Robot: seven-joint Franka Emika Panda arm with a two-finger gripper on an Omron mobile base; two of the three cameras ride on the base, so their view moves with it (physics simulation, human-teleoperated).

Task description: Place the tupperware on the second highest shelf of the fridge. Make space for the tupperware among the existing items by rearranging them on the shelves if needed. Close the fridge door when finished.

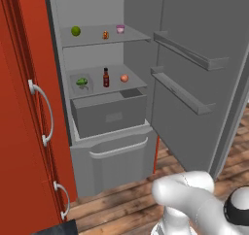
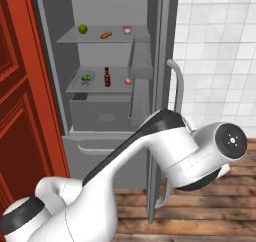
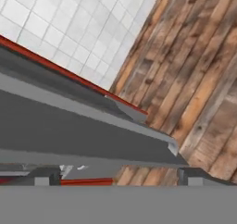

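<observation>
Your gripper [image 3: 115, 177] shows only its dark fingertips; the fridge door [image 1: 204, 74] runs off the right edge.

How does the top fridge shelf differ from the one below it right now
The top shelf holds a lime, a hot dog and a pink cup. The second shelf holds a clear tupperware with something green inside, a dark-capped bottle and a small orange-pink fruit. The second shelf sits right over the drawer box; the top shelf has open space beneath. Both are flat, grey and carry three things.
</observation>
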